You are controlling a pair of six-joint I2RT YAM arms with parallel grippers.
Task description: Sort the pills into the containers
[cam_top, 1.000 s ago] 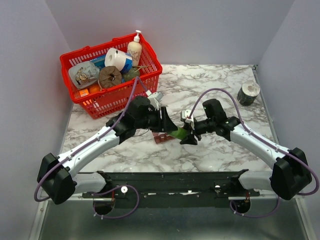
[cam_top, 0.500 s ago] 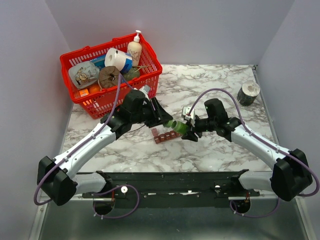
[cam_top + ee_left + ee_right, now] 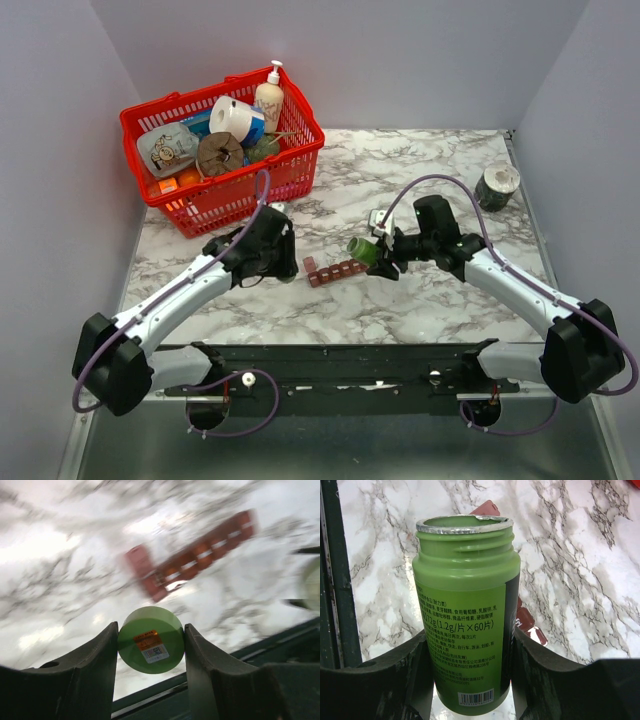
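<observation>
The containers (image 3: 335, 271) are laid flat on the table (image 3: 440, 170), just beside the bottle (image 3: 465, 605), which is clamped in the right gripper (image 3: 470, 635). The cap (image 3: 151, 640) has been drawn off and carried leftward, pinched in the left gripper (image 3: 151, 630). The bottle is thus opened, and pills can be tipped out next.

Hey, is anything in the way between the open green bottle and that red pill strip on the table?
Nothing visible. The bottle, held in the right gripper, hangs just off the right end of the strip, with only bare marble between them. The left gripper holds the cap off to the side.
</observation>
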